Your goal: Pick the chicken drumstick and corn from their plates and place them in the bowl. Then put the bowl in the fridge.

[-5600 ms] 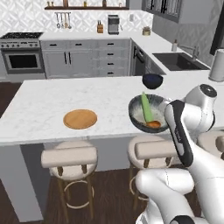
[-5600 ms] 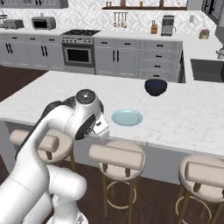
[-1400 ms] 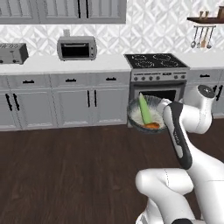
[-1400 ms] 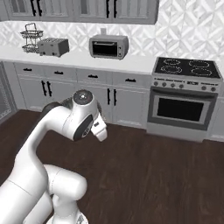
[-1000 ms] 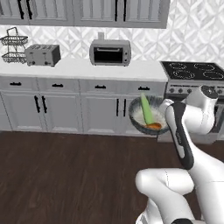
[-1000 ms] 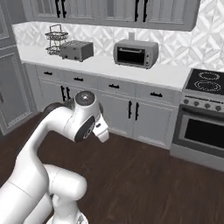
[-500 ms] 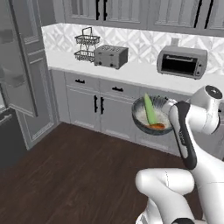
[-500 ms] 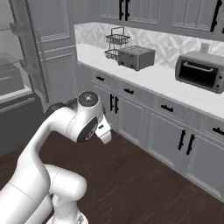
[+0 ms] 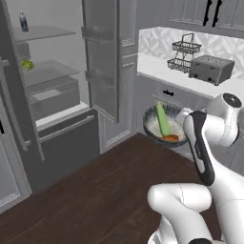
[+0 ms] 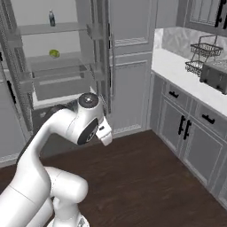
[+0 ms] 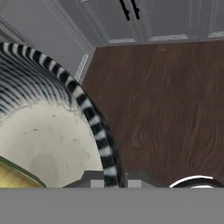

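Left base view has the bowl (image 9: pixel 164 126) held up off the floor, corn (image 9: pixel 162 119) and chicken drumstick (image 9: pixel 170 138) already inside; the pincer (image 11: pixel 114 181) is clamped on its rim. Left to do: set it inside the open fridge (image 9: pixel 45 95).

The wide dark grey speckled bowl (image 9: pixel 159 128) is held off the floor, carrying the slim yellow-green corn cob (image 9: pixel 163 120) leaning upright and the small orange-brown chicken drumstick (image 9: pixel 171 138). The tall grey fridge (image 9: pixel 52 86) stands open, shelves showing.
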Tool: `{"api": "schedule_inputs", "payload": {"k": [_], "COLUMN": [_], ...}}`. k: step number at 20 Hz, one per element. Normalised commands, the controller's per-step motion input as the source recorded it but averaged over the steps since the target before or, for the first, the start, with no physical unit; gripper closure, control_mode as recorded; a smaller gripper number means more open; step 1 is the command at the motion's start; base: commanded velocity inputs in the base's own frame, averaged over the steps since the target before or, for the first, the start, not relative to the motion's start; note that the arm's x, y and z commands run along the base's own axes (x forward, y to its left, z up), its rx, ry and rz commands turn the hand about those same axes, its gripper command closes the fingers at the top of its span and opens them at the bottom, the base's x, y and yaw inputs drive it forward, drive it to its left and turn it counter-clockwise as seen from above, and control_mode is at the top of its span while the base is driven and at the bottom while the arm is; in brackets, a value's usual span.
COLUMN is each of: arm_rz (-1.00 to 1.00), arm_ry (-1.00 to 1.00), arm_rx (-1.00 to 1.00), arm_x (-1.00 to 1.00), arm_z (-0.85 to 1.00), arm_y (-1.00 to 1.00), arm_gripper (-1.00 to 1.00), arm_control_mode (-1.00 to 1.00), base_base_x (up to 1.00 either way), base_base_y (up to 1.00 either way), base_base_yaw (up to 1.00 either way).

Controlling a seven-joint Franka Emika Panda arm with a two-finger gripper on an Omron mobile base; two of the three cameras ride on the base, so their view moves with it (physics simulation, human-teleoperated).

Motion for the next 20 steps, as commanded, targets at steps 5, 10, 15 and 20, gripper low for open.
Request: {"api": "schedule_inputs", "payload": {"k": [5, 10, 15, 20], "arm_rz": [0.0, 0.0, 0.0, 0.0], "arm_ry": [0.0, 0.0, 0.0, 0.0], "arm_rx": [0.0, 0.0, 0.0, 0.0], "arm_x": [0.0, 0.0, 0.0, 0.0], "arm_z": [0.0, 0.0, 0.0, 0.0], "arm_y": [0.0, 0.0, 0.0, 0.0], "arm_gripper": [1.0, 1.0, 1.0, 1.0], "arm_control_mode": [1.0, 1.0, 1.0, 1.0], "base_base_x": [0.5, 0.83, 0.98, 0.87], "base_base_y": [0.53, 0.27, -0.75, 0.17], "base_base_yaw": [0.63, 0.41, 0.14, 0.02]}}
